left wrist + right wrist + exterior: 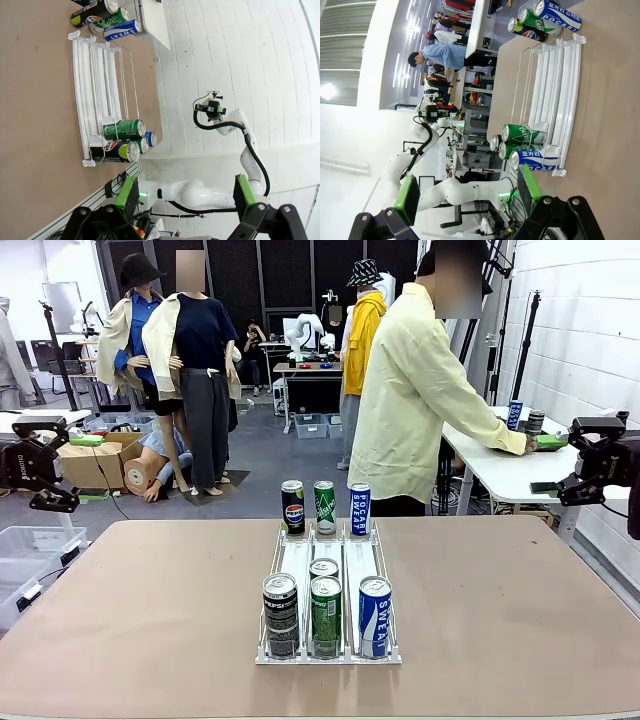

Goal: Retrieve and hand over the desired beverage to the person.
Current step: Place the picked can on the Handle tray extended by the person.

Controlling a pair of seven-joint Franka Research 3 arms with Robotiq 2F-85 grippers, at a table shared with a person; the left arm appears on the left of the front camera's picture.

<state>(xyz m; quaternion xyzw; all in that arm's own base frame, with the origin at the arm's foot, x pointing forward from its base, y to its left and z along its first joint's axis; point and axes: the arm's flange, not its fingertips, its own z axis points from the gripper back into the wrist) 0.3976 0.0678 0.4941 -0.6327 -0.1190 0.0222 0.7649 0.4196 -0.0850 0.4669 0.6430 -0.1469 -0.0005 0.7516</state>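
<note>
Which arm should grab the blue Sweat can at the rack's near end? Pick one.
Right, probably. The blue can stands in the rack's right lane, on the right gripper's side. Both grippers are open and parked wide; the left gripper would have to cross the black and green cans.

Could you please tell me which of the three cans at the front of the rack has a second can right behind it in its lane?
The green can in the middle lane of the rack: another can stands directly behind it. The lanes behind the black Pepsi can and blue Pocari Sweat can hold nothing.
</note>
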